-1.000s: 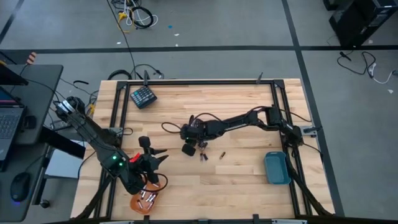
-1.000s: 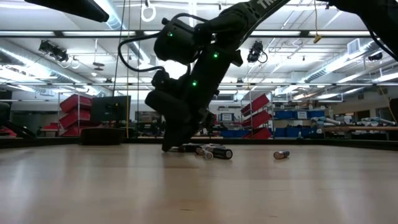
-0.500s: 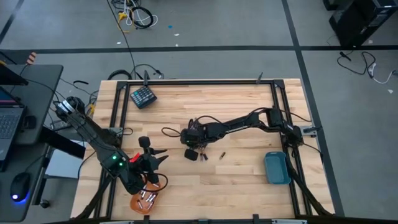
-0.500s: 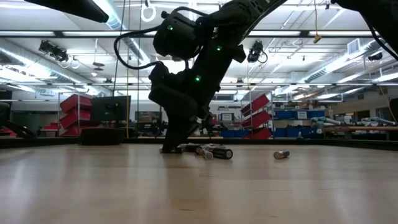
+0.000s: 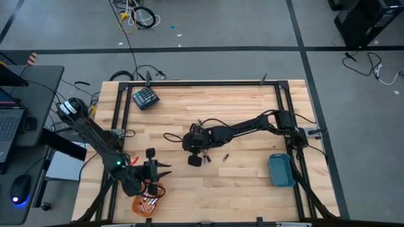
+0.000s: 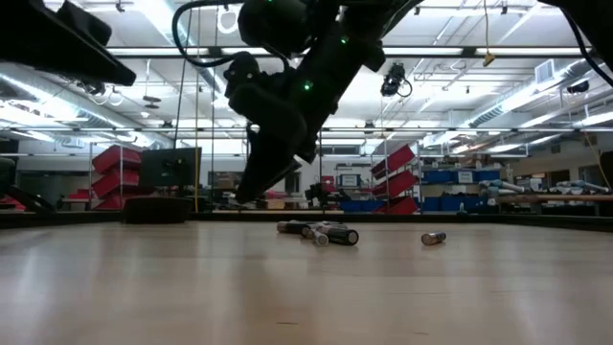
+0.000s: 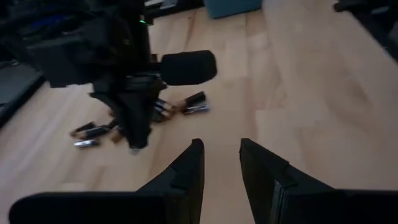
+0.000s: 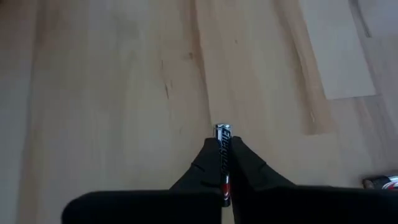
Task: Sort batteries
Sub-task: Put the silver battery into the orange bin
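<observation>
Several small batteries [image 5: 206, 154] lie loose on the wooden table's middle, and one more [image 5: 223, 156] lies a little to their right; they also show in the low view as a cluster of batteries [image 6: 319, 231]. My right gripper [image 8: 222, 155] hangs above the table just left of them, shut on one slim battery [image 8: 222, 149]. My left gripper [image 7: 221, 155] hovers open at the near left with nothing between its fingers, over an orange tray [image 5: 137, 206] that holds a few batteries [image 5: 149, 198]. My right gripper pinches the slim battery between its two fingertips [image 8: 208, 158]. The battery lies along the fingers, and its pale end [image 8: 221, 130] sticks out past the tips. The fingers slant down from the table's right side. The battery is lifted clear of the table.
A blue tray [image 5: 281, 170] sits at the right near the frame rail. A dark teal keypad-like block [image 5: 145, 98] lies at the far left. Black cables trail from the right arm [image 5: 246, 126] across the middle. Bare wood lies between the two arms.
My right gripper has shut on one battery at the left of the loose cluster and lifted it off the table, rolling a little; the other batteries stay put. My left gripper has sunk and tipped downward at the near left, staying open.
</observation>
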### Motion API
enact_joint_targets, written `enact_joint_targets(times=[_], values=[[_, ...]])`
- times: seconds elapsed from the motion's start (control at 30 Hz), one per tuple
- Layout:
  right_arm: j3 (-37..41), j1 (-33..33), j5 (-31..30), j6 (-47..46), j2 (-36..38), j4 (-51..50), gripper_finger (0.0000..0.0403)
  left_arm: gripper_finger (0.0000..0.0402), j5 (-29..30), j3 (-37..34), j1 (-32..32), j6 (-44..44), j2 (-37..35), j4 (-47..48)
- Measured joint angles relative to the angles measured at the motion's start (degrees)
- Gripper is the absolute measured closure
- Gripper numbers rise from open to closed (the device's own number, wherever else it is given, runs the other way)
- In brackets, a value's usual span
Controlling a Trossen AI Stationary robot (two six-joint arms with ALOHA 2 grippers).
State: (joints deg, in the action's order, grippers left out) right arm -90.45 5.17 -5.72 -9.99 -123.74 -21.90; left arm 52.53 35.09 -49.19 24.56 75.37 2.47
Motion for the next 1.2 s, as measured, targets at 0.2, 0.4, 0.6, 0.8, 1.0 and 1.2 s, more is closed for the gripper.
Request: enact_joint_targets(times=[0.2,0.4,0.6,0.8,1.0,1.2], values=[[-0.02,0.18,-0.24,0.24,0.03,0.78,0.0397,0.03,-4.53,0.13,-1.51,-0.24,0.0,-4.03],[-0.04,0.51,-0.48,-0.32,0.04,0.91,0.0399,0.03,-4.4,7.01,-3.77,3.9,-0.02,8.48],[-0.07,0.99,0.54,4.03,0.04,0.63,0.0401,0.03,-5.28,11.76,-4.58,14.3,-0.02,21.74],[-0.11,3.15,10.25,10.59,0.09,-2.73,0.0402,0.03,-5.29,11.85,-4.54,14.62,-0.04,22.72],[-0.17,5.95,18.55,12.9,0.76,-7.96,0.0402,0.03,-1.54,11.85,-4.44,8.94,-0.04,22.75],[-0.39,8.83,16.68,4.42,3.79,-16.37,0.0403,0.03,-0.42,11.82,-3.86,5.7,-0.07,22.62]])
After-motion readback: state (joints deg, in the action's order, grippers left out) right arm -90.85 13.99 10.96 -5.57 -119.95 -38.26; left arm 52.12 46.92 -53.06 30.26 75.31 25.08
